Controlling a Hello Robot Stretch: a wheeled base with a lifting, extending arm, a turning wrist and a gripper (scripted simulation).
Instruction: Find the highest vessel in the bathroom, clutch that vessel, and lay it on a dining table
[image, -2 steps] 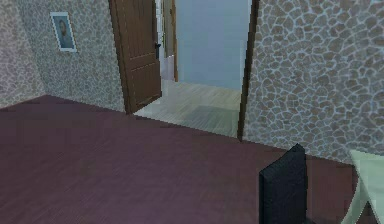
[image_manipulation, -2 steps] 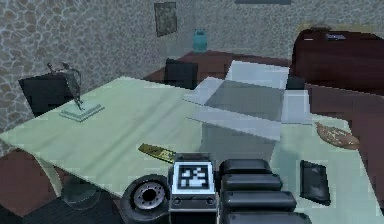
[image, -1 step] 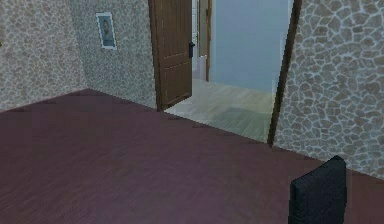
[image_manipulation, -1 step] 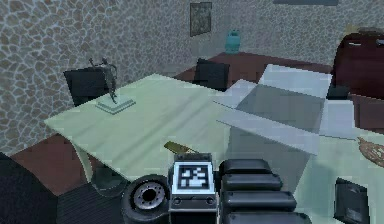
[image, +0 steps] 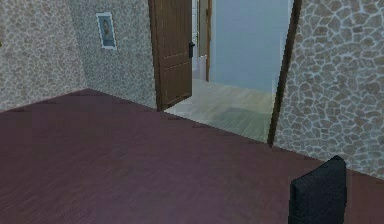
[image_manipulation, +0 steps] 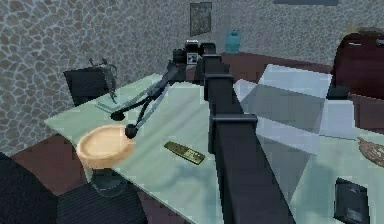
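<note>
End effector (image_manipulation: 123, 122) at glass table (image_manipulation: 165, 118), near tan bowl (image_manipulation: 105, 146) — grasp unclear; bluish vessel (image_manipulation: 233, 41) upright beyond.

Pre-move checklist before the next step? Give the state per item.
1. Arm over a table: ok. The arm reaches across the glass table.
2. Tool load: cannot tell. The tool has the tabletop and a bowl right behind it.
3. Tool against the tan bowl: cannot tell whether they touch or stand apart.
4. Set-down spot: ok. Bare glass shows between the bowl and the remote.
5. Way out: ok. The doorway in the forward view stands open.
6. Turning room: not ok. A dark chair sits at the forward view's lower right.
</note>
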